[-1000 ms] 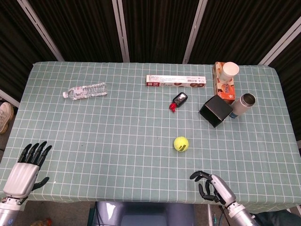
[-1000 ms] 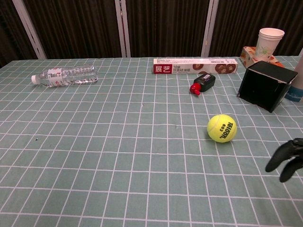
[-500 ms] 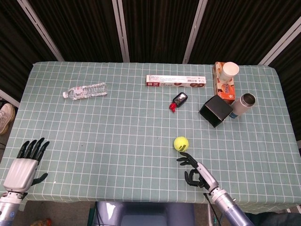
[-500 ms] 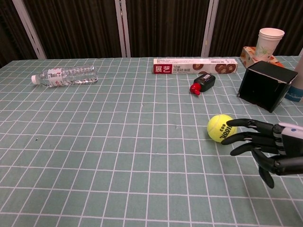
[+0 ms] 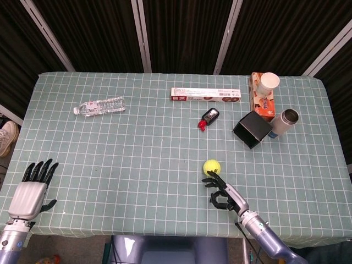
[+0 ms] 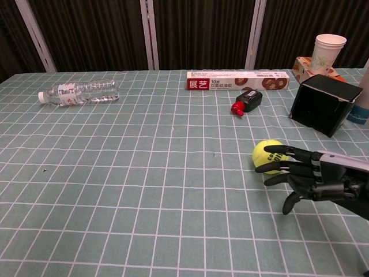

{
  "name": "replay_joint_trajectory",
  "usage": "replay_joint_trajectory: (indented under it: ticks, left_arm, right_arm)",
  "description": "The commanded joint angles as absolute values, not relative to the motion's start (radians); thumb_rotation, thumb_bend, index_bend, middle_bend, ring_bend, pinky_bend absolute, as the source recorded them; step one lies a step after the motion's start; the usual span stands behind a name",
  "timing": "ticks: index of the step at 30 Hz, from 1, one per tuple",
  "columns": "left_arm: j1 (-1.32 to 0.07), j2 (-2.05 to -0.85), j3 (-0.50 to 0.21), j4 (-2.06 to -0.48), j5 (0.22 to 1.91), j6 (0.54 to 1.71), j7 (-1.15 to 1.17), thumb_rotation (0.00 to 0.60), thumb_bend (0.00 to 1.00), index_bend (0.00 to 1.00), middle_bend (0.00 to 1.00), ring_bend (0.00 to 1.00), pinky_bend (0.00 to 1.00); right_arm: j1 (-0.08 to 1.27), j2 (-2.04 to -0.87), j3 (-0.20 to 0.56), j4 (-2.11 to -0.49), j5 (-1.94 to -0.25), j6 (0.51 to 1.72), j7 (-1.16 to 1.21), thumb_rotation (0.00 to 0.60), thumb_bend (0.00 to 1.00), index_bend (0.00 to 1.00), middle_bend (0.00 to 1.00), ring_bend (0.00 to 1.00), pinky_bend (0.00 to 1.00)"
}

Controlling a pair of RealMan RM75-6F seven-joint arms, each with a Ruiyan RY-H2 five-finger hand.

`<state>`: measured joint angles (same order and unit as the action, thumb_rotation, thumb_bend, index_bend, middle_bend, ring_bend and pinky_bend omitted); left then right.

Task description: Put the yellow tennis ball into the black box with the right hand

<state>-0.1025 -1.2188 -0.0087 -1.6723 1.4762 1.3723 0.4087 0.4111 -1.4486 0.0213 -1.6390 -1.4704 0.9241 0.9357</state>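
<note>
Dark curtains back the green checked desk (image 5: 137, 165). The right robot hand (image 6: 314, 176) reaches with fingers spread, tips at the yellow felt tennis ball (image 6: 268, 156); beyond it stands the black open box (image 6: 322, 104). The left robot hand (image 5: 30, 192) lies open.

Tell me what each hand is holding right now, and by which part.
Nothing is held. The right hand reaches with spread fingers to the yellow tennis ball, fingertips at its near side but not closed on it. The left hand is open at the table's edge.

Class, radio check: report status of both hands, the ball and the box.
Right hand open, fingers at the tennis ball, no grip yet. Left hand open, idle. Ball on table; black box beyond it, path unobstructed.
</note>
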Motion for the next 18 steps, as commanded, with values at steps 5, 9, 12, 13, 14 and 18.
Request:
replay_joint_trajectory:
  ticks: [5, 9, 12, 13, 14, 18]
  left_arm:
    - [-0.112, -1.225, -0.014, -1.674, 1.450, 1.361, 0.425, 0.600, 0.13, 0.00, 0.00, 0.00, 0.00]
    - [-0.118, -1.228, -0.017, -1.672, 1.435, 1.356, 0.431, 0.600, 0.13, 0.00, 0.00, 0.00, 0.00]
    - [-0.121, -1.229, -0.019, -1.671, 1.427, 1.353, 0.435, 0.600, 0.13, 0.00, 0.00, 0.00, 0.00]
    - [-0.122, -1.230, -0.019, -1.671, 1.423, 1.352, 0.437, 0.600, 0.13, 0.00, 0.00, 0.00, 0.00]
    - [-0.123, -1.231, -0.020, -1.671, 1.420, 1.351, 0.438, 0.600, 0.13, 0.00, 0.00, 0.00, 0.00]
    - [-0.127, -1.235, -0.022, -1.669, 1.407, 1.347, 0.446, 0.600, 0.13, 0.00, 0.00, 0.00, 0.00]
  right_arm:
    - [0.443, -1.488, 0.034, -1.572, -1.481, 0.904, 0.995, 0.600, 0.69, 0.01, 0.19, 0.19, 0.42]
    - [0.454, -1.501, 0.041, -1.544, -1.479, 0.900, 1.026, 0.600, 0.69, 0.01, 0.19, 0.19, 0.40]
    - [0.461, -1.505, 0.046, -1.530, -1.480, 0.901, 1.043, 0.600, 0.69, 0.01, 0.19, 0.19, 0.40]
    - [0.463, -1.507, 0.048, -1.526, -1.480, 0.901, 1.050, 0.600, 0.69, 0.01, 0.19, 0.19, 0.40]
    - [0.466, -1.508, 0.050, -1.521, -1.479, 0.901, 1.057, 0.600, 0.69, 0.01, 0.19, 0.19, 0.40]
    - [0.473, -1.509, 0.059, -1.503, -1.476, 0.901, 1.087, 0.600, 0.69, 0.01, 0.19, 0.19, 0.40]
